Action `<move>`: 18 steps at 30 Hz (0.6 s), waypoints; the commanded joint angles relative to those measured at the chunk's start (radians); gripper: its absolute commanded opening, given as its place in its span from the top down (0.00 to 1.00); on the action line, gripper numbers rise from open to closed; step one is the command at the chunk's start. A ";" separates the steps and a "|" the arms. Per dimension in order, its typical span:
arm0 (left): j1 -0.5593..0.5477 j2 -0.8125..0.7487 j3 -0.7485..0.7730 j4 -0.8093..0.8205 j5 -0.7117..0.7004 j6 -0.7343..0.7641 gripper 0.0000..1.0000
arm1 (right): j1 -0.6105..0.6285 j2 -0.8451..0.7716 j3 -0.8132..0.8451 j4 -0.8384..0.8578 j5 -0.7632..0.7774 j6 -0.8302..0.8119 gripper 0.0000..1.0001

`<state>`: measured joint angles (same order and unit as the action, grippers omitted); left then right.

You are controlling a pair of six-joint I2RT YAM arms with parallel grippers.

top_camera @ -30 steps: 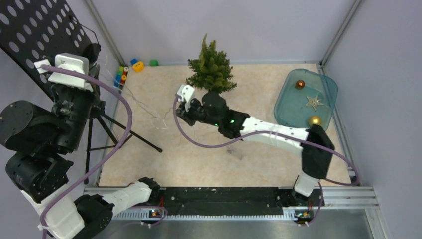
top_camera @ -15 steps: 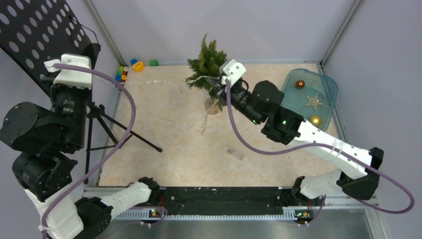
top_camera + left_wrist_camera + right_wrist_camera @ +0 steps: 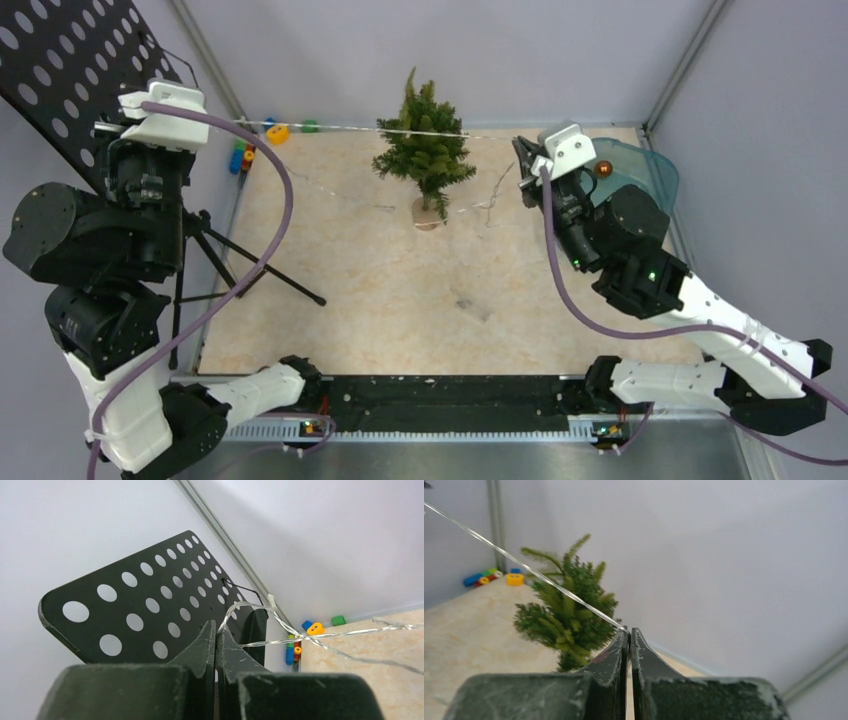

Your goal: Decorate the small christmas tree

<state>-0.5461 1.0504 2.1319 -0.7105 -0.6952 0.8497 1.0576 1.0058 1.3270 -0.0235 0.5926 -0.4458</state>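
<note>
Small christmas tree (image 3: 425, 150), dark green needle branches on a pale round wooden base, stands upright at back-centre of the beige marbled table (image 3: 400, 300). No ornament on it that I can see.

A thin clear wire strand (image 3: 524, 565) runs taut across the tree's upper part. Touching the top branches or passing just behind them? Can't tell from above. It sits that way bc both ends are pinched:
- Right gripper (image 3: 629, 631), just right of the tree, approx level w/ its upper half: fingers pressed together on the strand.
- Left gripper (image 3: 215, 630), well left of the tree & raised: fingers likewise closed, strand looped at their tips.

My read: stretching it btwn the two arms keeps it untangled & ready to be laid or wound round the branches. Slack bits trail on the table either side of the tree's base.

Hard to make out:
- Teal see-through plastic tray (image 3: 655, 175) right of the tree is mostly covered by the right arm. Only a copper-coloured ball (image 3: 603, 169) shows; other contents hidden.
- Black perforated metal plate (image 3: 70, 60) on a black tripod (image 3: 250, 270), left of the tree, is cut off by the frame edge.
- Small coloured toy blocks (image 3: 277, 132) by the back wall, left of the tree, are too small to identify.
- The strand is faint. Spare length, & whether it carries lights, can't be said.
- In the right wrist view the tree's base is hidden behind the fingers.
</note>
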 commanded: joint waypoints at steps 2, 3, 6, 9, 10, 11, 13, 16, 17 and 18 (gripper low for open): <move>0.022 -0.069 0.040 0.143 -0.176 0.091 1.00 | -0.077 -0.063 -0.021 -0.023 0.286 -0.122 1.00; 0.023 -0.072 0.022 0.137 -0.172 0.089 1.00 | -0.076 -0.070 -0.017 -0.033 0.268 -0.112 1.00; 0.021 -0.078 -0.006 0.010 -0.062 0.006 1.00 | -0.077 -0.103 -0.018 -0.098 0.058 -0.044 1.00; 0.022 -0.083 -0.058 -0.174 0.124 -0.137 1.00 | -0.077 -0.118 -0.040 -0.126 -0.213 0.002 1.00; 0.022 -0.088 -0.092 -0.226 0.196 -0.183 1.00 | -0.077 -0.119 -0.050 -0.124 -0.267 0.016 1.00; 0.023 -0.092 -0.126 -0.285 0.277 -0.240 1.00 | -0.077 -0.117 -0.062 -0.111 -0.304 0.029 1.00; 0.022 -0.107 -0.216 -0.358 0.453 -0.289 1.00 | -0.076 -0.098 -0.068 -0.095 -0.344 0.058 1.00; 0.021 -0.112 -0.354 -0.380 0.586 -0.341 1.00 | -0.077 -0.040 -0.037 -0.089 -0.367 0.095 1.00; 0.022 -0.112 -0.398 -0.365 0.580 -0.351 1.00 | -0.077 -0.022 -0.020 -0.092 -0.369 0.100 1.00; 0.021 -0.115 -0.437 -0.345 0.564 -0.352 1.00 | -0.076 -0.005 -0.001 -0.097 -0.366 0.101 1.00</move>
<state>-0.5262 0.9043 1.8324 -1.0054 -0.2886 0.5987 0.9897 0.9199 1.2732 -0.1158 0.3004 -0.3988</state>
